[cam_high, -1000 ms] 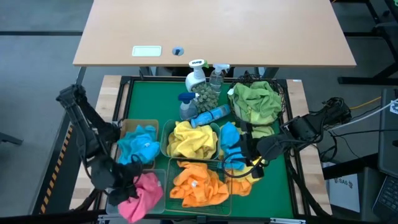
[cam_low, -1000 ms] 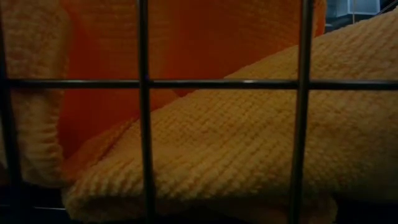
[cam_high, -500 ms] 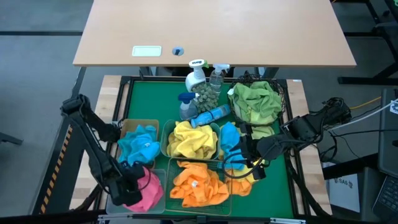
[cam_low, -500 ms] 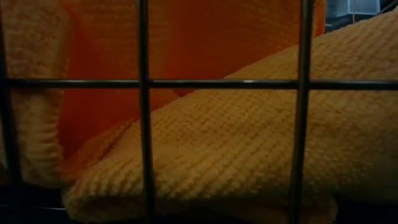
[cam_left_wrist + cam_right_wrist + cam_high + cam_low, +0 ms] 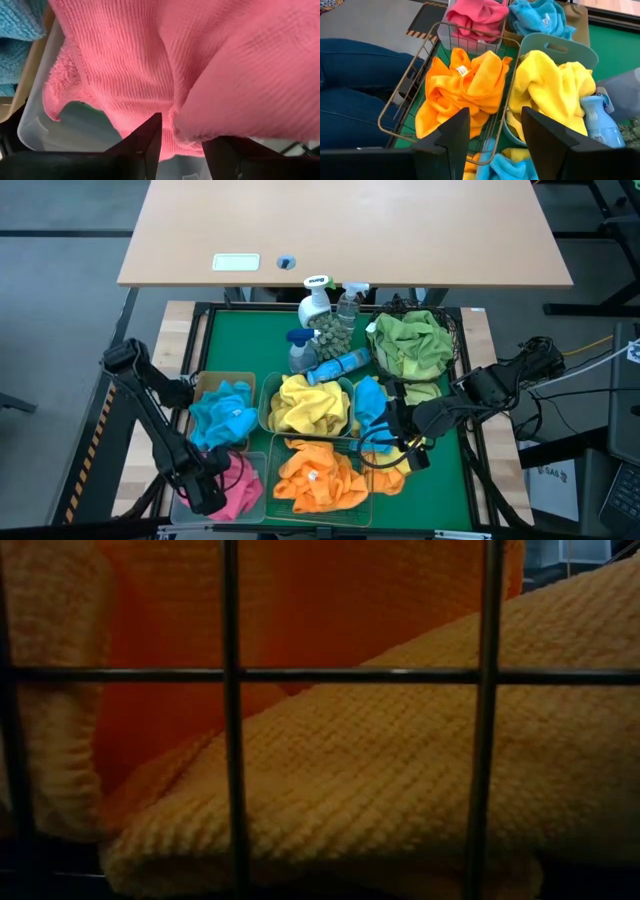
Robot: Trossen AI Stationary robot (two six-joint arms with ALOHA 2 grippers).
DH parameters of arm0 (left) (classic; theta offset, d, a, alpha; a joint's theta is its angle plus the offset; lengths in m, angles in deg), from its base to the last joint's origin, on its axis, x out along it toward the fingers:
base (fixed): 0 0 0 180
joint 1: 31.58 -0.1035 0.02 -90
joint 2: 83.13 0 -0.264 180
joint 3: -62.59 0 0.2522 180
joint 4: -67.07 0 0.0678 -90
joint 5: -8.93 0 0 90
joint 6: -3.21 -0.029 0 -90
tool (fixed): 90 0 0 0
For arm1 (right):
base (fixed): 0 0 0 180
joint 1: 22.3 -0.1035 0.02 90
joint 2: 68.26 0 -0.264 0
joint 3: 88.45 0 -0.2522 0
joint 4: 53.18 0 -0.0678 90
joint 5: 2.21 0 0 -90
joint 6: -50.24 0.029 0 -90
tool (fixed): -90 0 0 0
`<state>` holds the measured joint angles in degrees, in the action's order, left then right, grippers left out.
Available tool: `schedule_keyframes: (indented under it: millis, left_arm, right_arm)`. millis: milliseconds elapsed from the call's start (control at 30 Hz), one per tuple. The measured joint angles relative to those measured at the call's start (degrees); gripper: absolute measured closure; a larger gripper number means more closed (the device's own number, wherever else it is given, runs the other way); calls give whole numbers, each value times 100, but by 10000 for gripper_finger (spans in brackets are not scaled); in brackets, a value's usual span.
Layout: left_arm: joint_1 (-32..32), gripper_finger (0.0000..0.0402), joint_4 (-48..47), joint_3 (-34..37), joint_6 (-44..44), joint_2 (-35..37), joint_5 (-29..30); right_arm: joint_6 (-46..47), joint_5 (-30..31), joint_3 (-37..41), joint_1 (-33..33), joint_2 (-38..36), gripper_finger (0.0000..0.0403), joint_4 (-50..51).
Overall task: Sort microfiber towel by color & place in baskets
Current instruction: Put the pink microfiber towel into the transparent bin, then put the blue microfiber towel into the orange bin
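My left gripper (image 5: 207, 490) is down in the clear plastic bin (image 5: 182, 502) at the near left, opening around the pink towel (image 5: 236, 483) that lies bunched in the bin. My right gripper (image 5: 392, 442) is open and empty. It hovers over a blue towel (image 5: 371, 412) and a yellow towel (image 5: 392, 472) that lie on the green mat right of the brass-coloured wire basket (image 5: 361, 500). That basket holds orange towels (image 5: 318, 476). The tan tray (image 5: 240, 378) holds a blue towel, the teal tub (image 5: 266, 408) a yellow one, and the black mesh basket (image 5: 452, 330) green ones. My left gripper has a thick fold of the pink towel (image 5: 176, 125) between its two fingers, with one finger (image 5: 150, 140) on each side. The cloth covers the other fingertip. The fingers come from above, and the towel rests in the clear bin (image 5: 35, 125), slack.
Spray bottles (image 5: 318, 300) and a blue bottle lying flat (image 5: 340, 365) crowd the far middle of the mat. A person's legs in jeans (image 5: 355, 85) show beyond the table's near edge. The low view is filled by the wire basket's grid (image 5: 230, 720) and orange cloth.
My left gripper has gone toward the near edge and down into the clear bin with the pink towel. The towel hung spread over the bin's right side and now lies bunched inside it. My right gripper has kept still.
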<state>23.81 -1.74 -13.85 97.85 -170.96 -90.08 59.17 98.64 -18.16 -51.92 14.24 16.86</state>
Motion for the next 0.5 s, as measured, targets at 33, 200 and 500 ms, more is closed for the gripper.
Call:
schedule_keyframes:
  millis: [33,200,500]
  left_arm:
    - [0,275,5,0,-5,41,-2]
    - [0,274,36,0,114,324,-213]
    - [19,273,95,0,416,1013,-867]
  right_arm:
    - [0,0,0,1,0,224,38]
    - [29,0,0,2,0,224,233]
    - [749,-146,2,-2,0,224,859]
